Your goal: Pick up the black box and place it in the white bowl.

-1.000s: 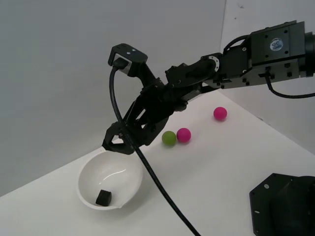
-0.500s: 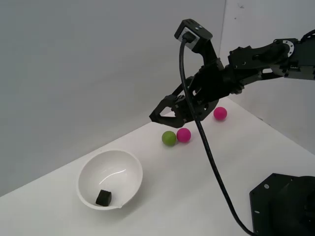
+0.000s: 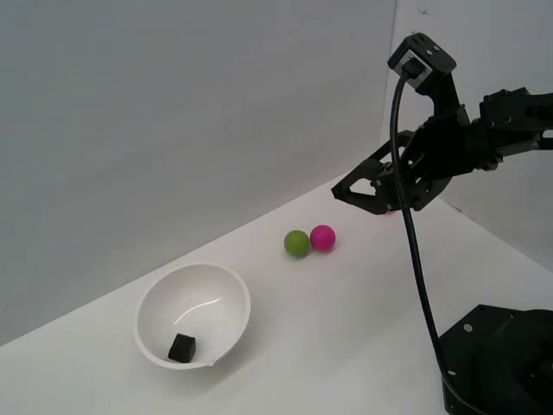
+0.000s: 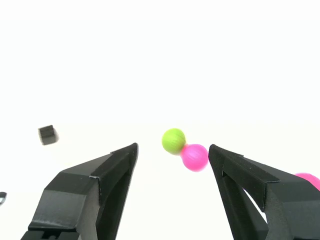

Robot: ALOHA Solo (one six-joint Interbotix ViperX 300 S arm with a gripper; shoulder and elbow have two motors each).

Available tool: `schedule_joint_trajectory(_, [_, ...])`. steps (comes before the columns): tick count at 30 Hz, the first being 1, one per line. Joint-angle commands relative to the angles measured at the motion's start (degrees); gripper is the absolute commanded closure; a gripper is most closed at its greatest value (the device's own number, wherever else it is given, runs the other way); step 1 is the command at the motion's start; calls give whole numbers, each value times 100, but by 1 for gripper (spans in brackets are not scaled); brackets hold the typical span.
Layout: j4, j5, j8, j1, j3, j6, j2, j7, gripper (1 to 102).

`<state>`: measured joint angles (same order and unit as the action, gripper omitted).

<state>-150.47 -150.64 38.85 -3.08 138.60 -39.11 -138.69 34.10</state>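
Observation:
The black box [image 3: 181, 347] lies on the bottom of the white bowl [image 3: 195, 269], at the exterior view's lower left. It also shows in the wrist view [image 4: 46, 135] as a small dark cube, where the bowl is washed out in white glare. My gripper [image 3: 342, 192] is open and empty. It hangs in the air well to the exterior view's right of the bowl, above and beyond the balls. In the wrist view my gripper [image 4: 173, 147] shows two spread black fingers [image 4: 95, 190] with nothing between them.
A green ball [image 3: 296, 243] and a pink ball [image 3: 322, 237] touch each other on the white table, between the bowl and my gripper. A second pink ball [image 4: 307, 179] peeks past one finger in the wrist view. The black robot base [image 3: 497, 363] stands at the exterior view's lower right.
The arm has drawn back from over the bowl, rising and moving to the exterior view's right. The gripper stays open and empty. The box rests in the bowl throughout.

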Motion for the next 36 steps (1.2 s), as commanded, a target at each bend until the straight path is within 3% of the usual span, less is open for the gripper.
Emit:
schedule_joint_trajectory(1, [-211, -167, 35, -202, 255, -9, -255, 97, 23])
schedule_joint_trajectory(9, [-431, -378, 35, -431, 826, 114, -826, 167, 26])
schedule_joint_trajectory(16, [-431, -378, 26, -721, 1213, 114, -1195, 545, 26])
schedule_joint_trajectory(22, [-457, -404, 26, -747, 1301, 114, -1292, 510, 26])
schedule_joint_trajectory(27, [-677, -624, 35, -747, 1406, 141, -1389, 229, 26])
schedule_joint_trajectory(36, [-721, -677, 35, -756, 1538, 141, -1521, 202, 26])
